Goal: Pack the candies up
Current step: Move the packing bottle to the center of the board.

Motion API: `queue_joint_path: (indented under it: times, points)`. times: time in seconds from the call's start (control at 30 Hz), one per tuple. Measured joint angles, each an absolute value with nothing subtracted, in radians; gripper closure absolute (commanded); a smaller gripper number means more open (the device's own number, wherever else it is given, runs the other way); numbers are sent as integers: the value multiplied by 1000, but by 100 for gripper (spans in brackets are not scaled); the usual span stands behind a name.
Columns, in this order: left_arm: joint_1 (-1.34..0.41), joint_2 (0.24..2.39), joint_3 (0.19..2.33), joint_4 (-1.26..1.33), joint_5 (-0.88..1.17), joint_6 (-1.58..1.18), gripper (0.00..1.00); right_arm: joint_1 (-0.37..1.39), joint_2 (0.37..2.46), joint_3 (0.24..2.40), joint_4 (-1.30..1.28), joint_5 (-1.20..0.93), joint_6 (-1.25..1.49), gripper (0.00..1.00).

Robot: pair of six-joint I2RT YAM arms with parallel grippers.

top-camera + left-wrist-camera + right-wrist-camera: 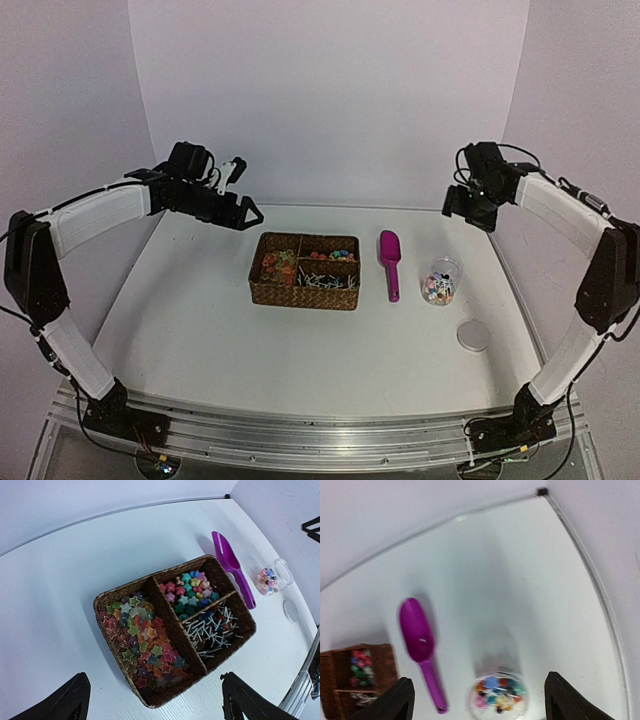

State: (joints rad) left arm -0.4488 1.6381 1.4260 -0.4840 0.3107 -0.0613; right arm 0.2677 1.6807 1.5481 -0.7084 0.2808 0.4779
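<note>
- Left claw (243,203): jaws spread wide, gripping nothing; raised in the air at upper left of the top view, above the back left of the surface (200,330).
- Right claw (467,208): likewise parted wide and empty, as seen in its wrist view; raised at upper right of the top view.
- Under the left claw, centre of the left wrist view: wicker basket (172,627) with three compartments, two holding candies (145,645). Star shapes in the large left bay, mixed red, teal and blue pieces at upper right, thin white sticks at lower right.
- Right of centre in the top view: clear jar (443,266), upright and open-topped, part filled with mixed-colour candies; bottom centre of the right wrist view, blurred there.
- Between basket and jar: magenta scoop (390,262), lying flat, bowl toward the top of the frame, touching neither.
- Lower right of the jar: round white disc (473,335), flat on the surface, apart from the jar.
</note>
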Motion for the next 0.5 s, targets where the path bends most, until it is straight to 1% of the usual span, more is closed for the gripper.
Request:
queue_joint_path:
  times: [0.07,0.13,0.23,0.4,0.5]
  points:
    - [-449,1583,1372,-449,332,-35,10,230,1695,1481,-740,273,481,41]
    - [-449,1558,1335,-407,350,-23,10,232,1726,1442,-771,252,476,42]
    - [-450,1556,1304,-367,367,-29,10,247,1763,1422,-788,244,475,51]
    - [-450,1557,1281,-335,372,-46,10,251,1792,1418,-787,276,470,61]
    - [-450,1557,1280,-320,372,-54,10,249,1811,1412,-783,297,468,70]
